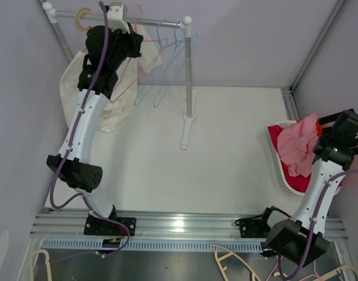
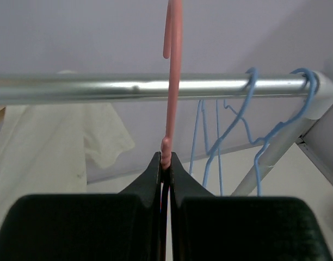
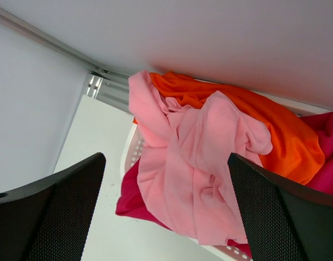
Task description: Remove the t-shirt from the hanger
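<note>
A cream t-shirt (image 1: 71, 85) hangs under the left part of the metal rail (image 1: 155, 22). It also shows at the left of the left wrist view (image 2: 41, 147). I cannot tell which hanger carries it. A pink hanger (image 1: 125, 82) is held up at the rail (image 2: 101, 88). My left gripper (image 1: 123, 32) is shut on the pink hanger's neck (image 2: 173, 81) just below the rail, jaws (image 2: 165, 160) pinched together. My right gripper (image 1: 343, 137) is open and empty above a pink shirt (image 3: 193, 163) in the basket.
A wooden hanger hook (image 1: 82, 19) sits at the rail's left end. Two blue hangers (image 1: 167, 64) hang at its right end (image 2: 253, 125). The rack post (image 1: 189, 76) stands mid-table. A white basket (image 1: 279, 170) holds pink, orange and red clothes. Spare hangers (image 1: 237, 263) lie below the table edge.
</note>
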You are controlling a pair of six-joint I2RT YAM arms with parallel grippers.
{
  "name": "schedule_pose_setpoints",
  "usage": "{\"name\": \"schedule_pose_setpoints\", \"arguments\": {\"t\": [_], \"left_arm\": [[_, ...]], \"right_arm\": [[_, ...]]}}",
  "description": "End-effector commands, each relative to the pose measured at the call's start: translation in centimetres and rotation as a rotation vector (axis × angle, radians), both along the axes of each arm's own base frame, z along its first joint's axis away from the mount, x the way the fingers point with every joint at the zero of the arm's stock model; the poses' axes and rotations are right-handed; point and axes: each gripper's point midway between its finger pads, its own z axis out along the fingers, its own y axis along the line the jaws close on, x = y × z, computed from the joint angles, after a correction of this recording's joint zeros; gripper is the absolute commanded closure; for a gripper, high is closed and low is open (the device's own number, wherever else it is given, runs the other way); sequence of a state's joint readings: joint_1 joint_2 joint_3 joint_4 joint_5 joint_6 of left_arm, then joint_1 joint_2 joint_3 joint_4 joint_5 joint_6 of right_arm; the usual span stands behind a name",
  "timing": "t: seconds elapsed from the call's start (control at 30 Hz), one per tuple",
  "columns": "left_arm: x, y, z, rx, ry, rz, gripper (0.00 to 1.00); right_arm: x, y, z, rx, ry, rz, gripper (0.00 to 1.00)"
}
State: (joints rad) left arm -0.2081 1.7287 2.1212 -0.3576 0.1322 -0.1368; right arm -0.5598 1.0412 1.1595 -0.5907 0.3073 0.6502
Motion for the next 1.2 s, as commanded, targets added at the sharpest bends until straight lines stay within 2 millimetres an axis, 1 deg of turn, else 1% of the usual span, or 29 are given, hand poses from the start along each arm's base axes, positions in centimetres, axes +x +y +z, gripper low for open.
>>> {"name": "schedule_pose_setpoints", "arguments": {"t": [0.0,0.1,0.13,0.17,0.2,0.27,0.3,0.33,0.4,0.43,0.5,0.53,0.57,0.63,0.7,0.73,0.77,0.8,0.83,0.87,0.9,0.93,0.97,1.0,1.03,1.07,1.1,1.13,1.17], "left_arm": [[0.1,-1.5,4.3,0.073,-0.204,0.051,0.99],[0.7,-3.1,4.1,0.103,-0.197,0.036,1.0],[1.3,-3.5,3.4,0.11,-0.172,0.029,0.99],[2.7,-4.2,1.3,0.119,-0.122,0.022,1.0],[2.5,-4.3,2.5,0.107,-0.141,0.014,0.99],[3.0,-4.8,1.0,0.117,-0.099,-0.007,0.99],[3.0,-4.9,0.6,0.12,-0.091,-0.014,0.99],[2.8,-5.2,0.5,0.122,-0.086,-0.038,0.92],[2.8,-5.2,0.4,0.125,-0.079,-0.035,0.9],[3.0,-4.8,0.0,0.127,-0.064,-0.011,0.97],[3.3,-4.2,-0.9,0.137,-0.036,-0.007,0.99],[3.1,-4.2,-0.8,0.111,-0.023,-0.008,0.94],[2.9,-4.1,-1.2,0.097,0.0,-0.02,0.88],[2.2,-3.8,-0.8,0.088,0.001,-0.028,0.74],[1.6,-2.9,0.5,0.083,-0.033,0.003,0.71],[0.4,-2.1,2.4,0.074,-0.073,0.016,0.7],[0.2,-1.2,2.3,0.075,-0.073,0.034,0.66],[-0.6,-0.5,3.6,0.061,-0.106,0.04,0.6],[-1.3,0.1,4.5,0.034,-0.118,0.037,0.48],[-3.2,1.8,6.8,0.011,-0.168,0.046,0.42],[-3.4,1.7,5.4,0.015,-0.139,0.004,0.35],[-4.1,2.5,6.3,-0.004,-0.164,0.013,0.2],[-5.3,4.0,6.7,-0.006,-0.18,0.042,0.13],[-5.3,4.8,6.0,-0.007,-0.167,0.061,0.07],[-5.3,6.3,5.5,-0.014,-0.158,0.117,0.02],[-5.5,8.2,5.7,-0.024,-0.158,0.171,0.02],[-5.7,9.2,5.5,-0.029,-0.155,0.19,0.01],[-5.6,9.7,5.0,-0.036,-0.145,0.181,0.01],[-5.2,12.0,5.0,-0.045,-0.146,0.233,0.01]], "right_arm": [[-0.4,0.4,3.1,-0.055,-0.071,0.009,0.0],[0.2,0.8,3.2,-0.047,-0.082,0.037,0.0],[0.4,1.0,3.3,-0.049,-0.084,0.05,0.01],[0.6,1.3,3.4,-0.045,-0.09,0.07,0.0],[0.9,1.8,3.5,-0.045,-0.085,0.09,0.0],[1.1,2.5,4.2,-0.058,-0.095,0.11,0.0],[1.4,3.1,4.5,-0.067,-0.096,0.133,0.01],[1.4,3.4,4.9,-0.075,-0.102,0.142,0.01],[1.3,4.0,6.0,-0.088,-0.123,0.153,0.01],[1.5,4.4,6.4,-0.087,-0.134,0.166,0.0],[1.6,5.1,7.4,-0.094,-0.159,0.189,0.0],[1.6,5.3,7.6,-0.097,-0.162,0.197,0.01],[1.6,5.5,7.9,-0.102,-0.168,0.202,0.01],[1.9,5.9,8.0,-0.106,-0.168,0.218,0.01],[2.1,6.3,8.1,-0.109,-0.163,0.236,0.01],[2.5,6.7,8.1,-0.108,-0.158,0.262,0.0],[3.0,7.4,8.2,-0.114,-0.154,0.299,0.01],[3.1,7.7,8.2,-0.124,-0.132,0.323,0.01],[3.5,7.9,8.6,-0.126,-0.128,0.335,0.01],[3.6,8.1,8.8,-0.131,-0.128,0.341,0.0],[3.9,8.5,9.2,-0.141,-0.138,0.36,0.01],[4.0,8.7,9.6,-0.145,-0.148,0.365,0.01],[4.2,8.8,9.8,-0.144,-0.155,0.37,0.01],[4.5,9.2,10.1,-0.145,-0.17,0.383,0.0],[4.6,9.3,10.2,-0.145,-0.176,0.389,0.0],[5.0,9.5,10.4,-0.145,-0.185,0.4,0.01],[5.3,9.9,10.4,-0.141,-0.186,0.417,0.01],[5.5,10.1,10.4,-0.139,-0.187,0.425,0.0],[5.9,10.2,10.6,-0.138,-0.191,0.435,0.0]]}}
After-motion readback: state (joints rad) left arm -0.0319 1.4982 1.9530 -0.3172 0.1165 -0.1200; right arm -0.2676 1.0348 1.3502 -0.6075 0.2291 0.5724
